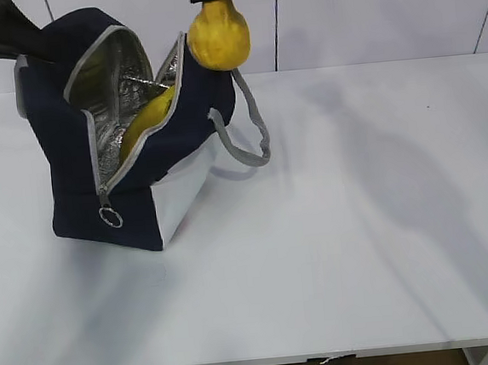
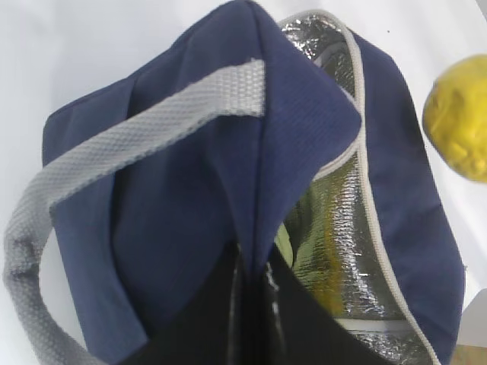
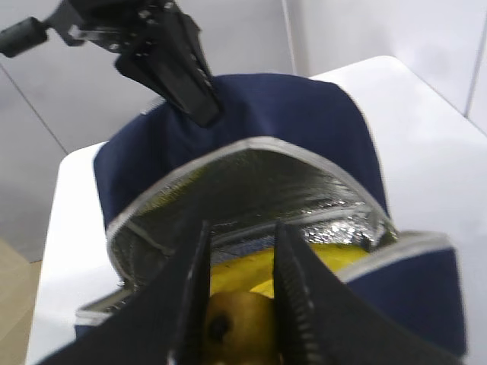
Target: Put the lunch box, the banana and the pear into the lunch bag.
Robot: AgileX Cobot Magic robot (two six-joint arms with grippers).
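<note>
Left tool point(image 2: 251, 304): clenched on the raised flap of the lunch bag point(image 1: 74, 197).
Banana point(image 1: 143, 123): inside the open bag.
Right tool point(image 3: 242, 304): grasping the pear point(image 1: 217, 36), above the bag's right edge.
Table point(image 1: 359, 224): white, carrying the bag.

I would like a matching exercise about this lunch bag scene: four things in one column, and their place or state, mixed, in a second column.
Things:
1. pear
2. banana
3. lunch bag
4. left gripper

Places or states:
A. lying inside, against the foil lining
B. shut on the top edge of the fabric
C. held in the air at the bag's right edge, in the right gripper
D. standing unzipped on the table

Pairs: 1-C, 2-A, 3-D, 4-B
</note>
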